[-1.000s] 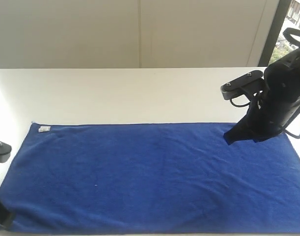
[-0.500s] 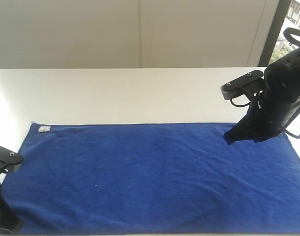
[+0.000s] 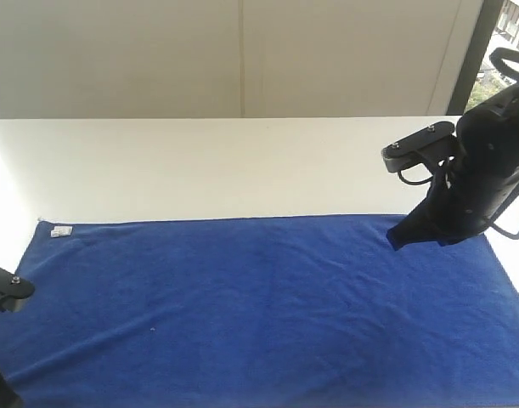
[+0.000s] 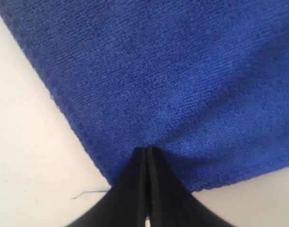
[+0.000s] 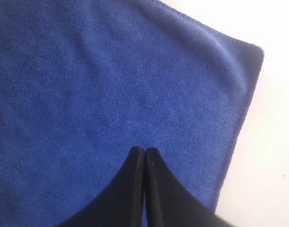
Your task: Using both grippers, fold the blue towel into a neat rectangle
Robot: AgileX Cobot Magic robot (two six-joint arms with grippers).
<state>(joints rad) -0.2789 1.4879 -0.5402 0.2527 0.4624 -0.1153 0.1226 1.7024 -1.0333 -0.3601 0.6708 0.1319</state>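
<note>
The blue towel (image 3: pixel 259 306) lies spread flat along the front of the white table (image 3: pixel 200 161), its small white tag (image 3: pixel 61 230) at the far left corner. My left gripper (image 4: pixel 148 149) is shut near the front left corner of the towel (image 4: pixel 182 85), and the cloth puckers in creases toward its tips. In the exterior view only part of the left arm (image 3: pixel 8 291) shows at the lower left edge. My right gripper (image 3: pixel 397 240) is shut, its tips pointing down at the towel (image 5: pixel 111 85) close to the far right corner, with nothing between the jaws (image 5: pixel 144 149).
Bare white tabletop stretches behind the towel to a pale wall. A dark window frame (image 3: pixel 473 51) stands at the back right. A loose thread (image 4: pixel 90 193) lies on the table beside the towel's corner. The towel's front edge runs close to the table's front edge.
The left arm has shifted at the lower left, and the towel's left end has slid leftward and toward the front with it. The right arm has not moved.
</note>
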